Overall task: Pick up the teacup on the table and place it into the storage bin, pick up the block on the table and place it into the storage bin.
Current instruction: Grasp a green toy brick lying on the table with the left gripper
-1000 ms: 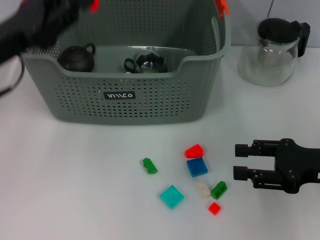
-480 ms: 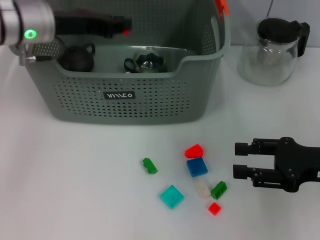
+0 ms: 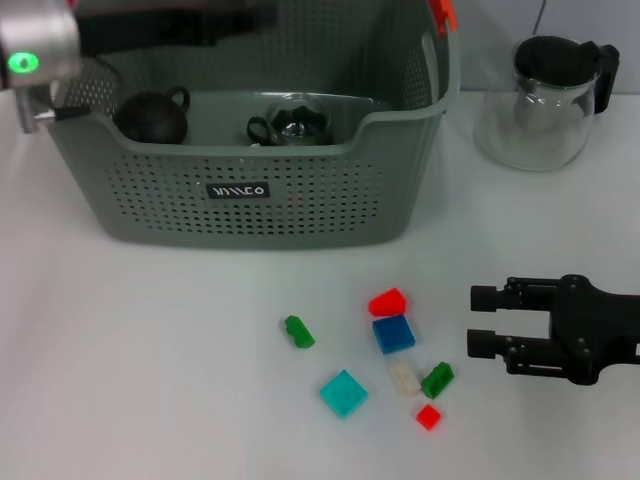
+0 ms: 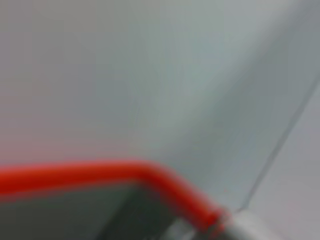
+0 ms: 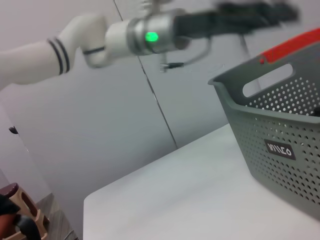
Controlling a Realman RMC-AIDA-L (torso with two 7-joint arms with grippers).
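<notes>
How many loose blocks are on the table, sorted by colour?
Green blocks: 2
Red blocks: 2
Blue block: 1
Teal block: 1
White block: 1
Total: 7

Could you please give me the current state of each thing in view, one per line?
storage bin: upright, holding two teapots.
dark teapot: upright in the bin.
glass teapot: upright in the bin.
glass pitcher: upright on the table, lid on.
blocks: loose on the table, none in the bin.
right gripper: open, empty, beside the blocks.
left gripper: above the bin.
</notes>
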